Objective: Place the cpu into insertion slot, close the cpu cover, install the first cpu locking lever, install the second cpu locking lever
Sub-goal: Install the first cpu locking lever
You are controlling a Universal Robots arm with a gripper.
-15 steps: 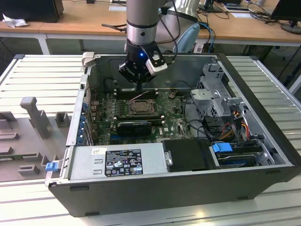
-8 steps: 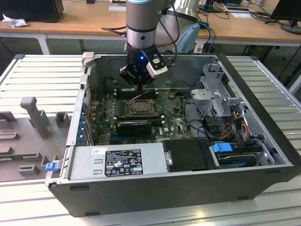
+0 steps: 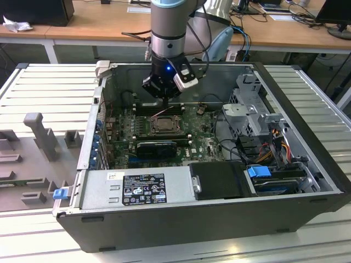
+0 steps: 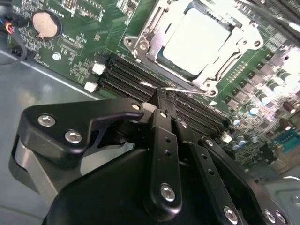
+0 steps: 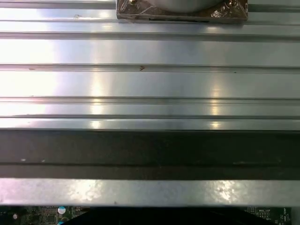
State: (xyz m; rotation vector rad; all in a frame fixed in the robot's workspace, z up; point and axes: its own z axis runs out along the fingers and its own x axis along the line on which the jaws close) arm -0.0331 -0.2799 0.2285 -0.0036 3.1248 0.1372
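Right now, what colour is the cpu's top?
Pale silvery-white, glaring under the light; the cpu shows best in the second wrist view.

Setting, exterior view. A tabletop [image 3: 49, 82] of ribbed, pale metal slats extends to both sides of the view; its slats also appear in the first wrist view, where overhead light glints off them. On it, toward the exterior view's left, lie grey moulded fixtures [image 3: 38, 134]. Behind runs a wooden desk [image 3: 98, 24] with white legs, carrying papers [image 3: 140, 7], cables [image 3: 258, 11] and a crumpled white cloth [image 3: 16, 24]. A dark monitor base [image 3: 337, 27] stands at the far right.
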